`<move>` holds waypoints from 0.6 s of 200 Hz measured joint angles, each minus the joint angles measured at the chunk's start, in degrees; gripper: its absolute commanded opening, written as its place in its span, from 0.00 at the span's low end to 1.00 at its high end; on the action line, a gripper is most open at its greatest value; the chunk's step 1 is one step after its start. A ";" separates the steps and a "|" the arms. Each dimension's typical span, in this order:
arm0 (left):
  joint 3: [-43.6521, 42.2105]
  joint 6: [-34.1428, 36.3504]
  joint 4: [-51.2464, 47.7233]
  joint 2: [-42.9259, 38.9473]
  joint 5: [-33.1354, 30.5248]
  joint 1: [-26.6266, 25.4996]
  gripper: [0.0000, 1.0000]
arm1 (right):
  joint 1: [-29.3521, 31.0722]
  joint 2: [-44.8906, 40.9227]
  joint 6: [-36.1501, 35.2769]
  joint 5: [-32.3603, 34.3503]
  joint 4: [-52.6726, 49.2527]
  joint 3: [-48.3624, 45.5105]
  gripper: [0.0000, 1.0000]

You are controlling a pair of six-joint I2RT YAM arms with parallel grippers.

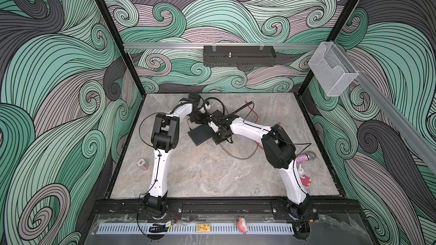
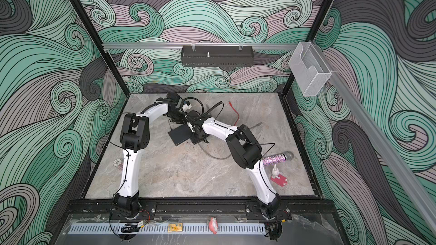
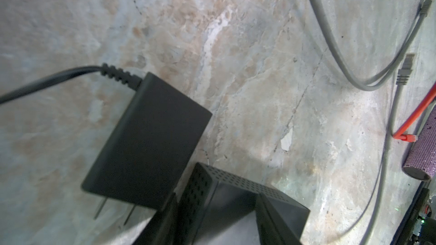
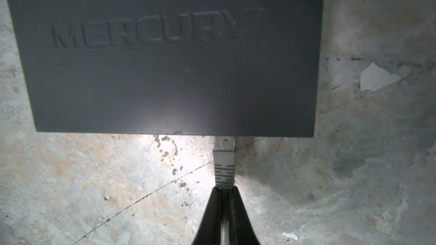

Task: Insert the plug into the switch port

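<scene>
Nearly done — plug point(image 4: 224, 146) nose meets the switch point(image 4: 165, 67) port, seemingly not home; right pincer point(image 4: 224, 192) clamps its boot, left pincer point(image 3: 215, 195) cannot tell

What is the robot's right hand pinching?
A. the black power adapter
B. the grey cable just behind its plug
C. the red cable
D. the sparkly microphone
B: in the right wrist view the right hand is closed on the grey cable just behind the plug, whose tip meets the edge of the switch.
</scene>
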 measured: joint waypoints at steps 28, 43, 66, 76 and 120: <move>0.00 0.00 0.00 0.00 -0.07 0.00 0.51 | -0.02 0.76 -0.13 -0.02 -0.68 0.79 0.09; 0.00 0.00 0.00 -0.02 -0.09 0.00 0.51 | -0.02 0.96 -0.11 -0.02 -0.76 0.90 0.09; 0.00 0.00 0.00 -0.04 -0.13 -0.04 0.51 | -0.02 1.16 -0.13 -0.02 -0.98 1.14 0.09; 0.00 0.00 0.00 -0.04 -0.22 -0.07 0.51 | -0.02 1.40 -0.15 -0.02 -1.40 1.57 0.09; 0.00 0.00 0.00 -0.09 -0.31 -0.07 0.51 | -0.02 1.49 -0.37 -0.02 -1.92 2.05 0.09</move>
